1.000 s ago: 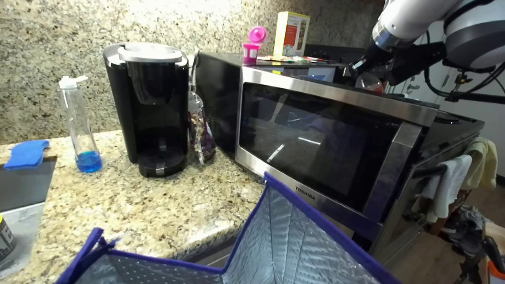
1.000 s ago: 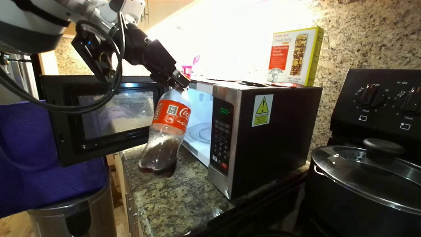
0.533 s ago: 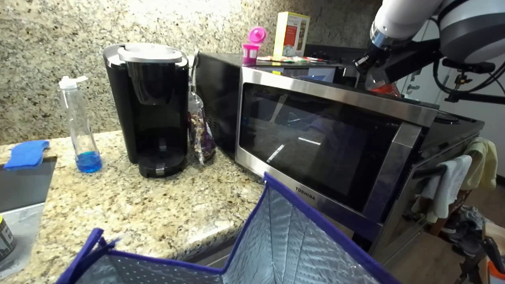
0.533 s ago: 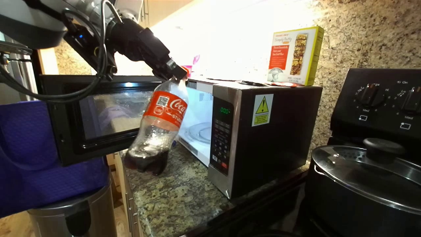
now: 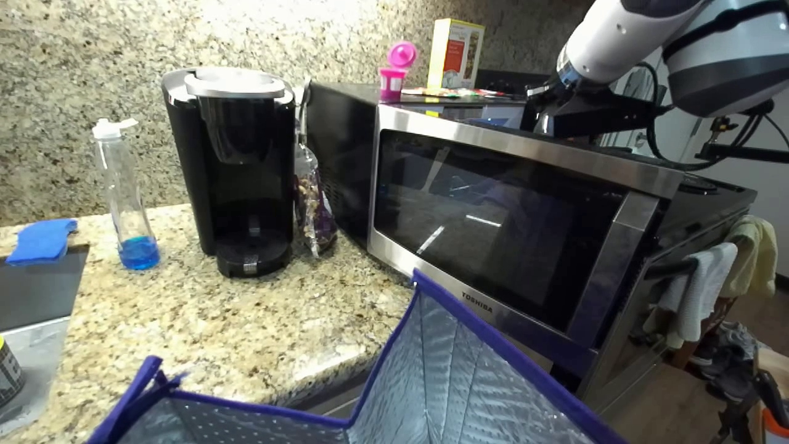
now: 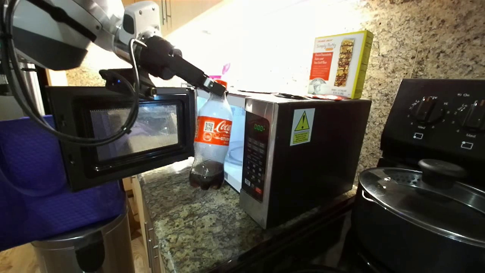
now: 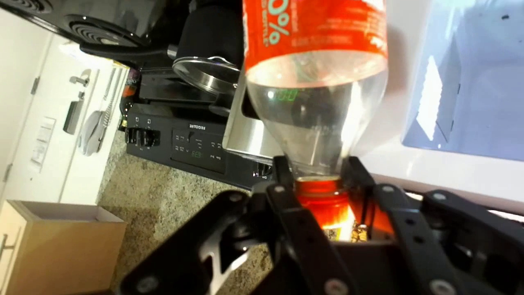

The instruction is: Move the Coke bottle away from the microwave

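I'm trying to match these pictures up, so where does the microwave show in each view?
In an exterior view: microwave from centre to right, TOSHIBA along its lower edge.
In an exterior view: microwave just right of centre, open and lit inside.
Wrist view: microwave mostly across the right, pale opening showing, partly behind the Coke bottle.
Shared landmark: the black stove, at the right in both exterior views, left in the wrist view.

You are in a kitchen. Evidence: the microwave (image 6: 316, 163) on a counter (image 6: 201, 235); beside the microwave, a stove (image 6: 451, 121) bearing a lidded pot (image 6: 413, 223); on the microwave's opposite side, a coffee maker (image 5: 231, 172) near and a sink (image 5: 43, 290) well apart.
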Tool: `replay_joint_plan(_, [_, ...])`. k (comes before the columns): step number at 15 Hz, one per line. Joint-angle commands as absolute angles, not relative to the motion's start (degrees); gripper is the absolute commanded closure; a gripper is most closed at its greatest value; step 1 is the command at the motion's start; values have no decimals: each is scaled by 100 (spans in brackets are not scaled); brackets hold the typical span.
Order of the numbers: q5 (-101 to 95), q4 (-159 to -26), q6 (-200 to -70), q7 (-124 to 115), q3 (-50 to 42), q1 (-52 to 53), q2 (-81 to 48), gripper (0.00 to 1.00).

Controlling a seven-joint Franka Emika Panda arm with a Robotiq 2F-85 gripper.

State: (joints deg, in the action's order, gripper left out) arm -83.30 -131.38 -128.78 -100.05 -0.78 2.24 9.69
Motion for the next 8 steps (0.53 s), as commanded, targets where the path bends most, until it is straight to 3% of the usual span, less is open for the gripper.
replay_joint_plan(1, [-8930,-13166,-13104,-11501,-15,169,768,89])
replay_joint_plan(8, [-9631,-13431,-13314,-13206,13,239,316,89])
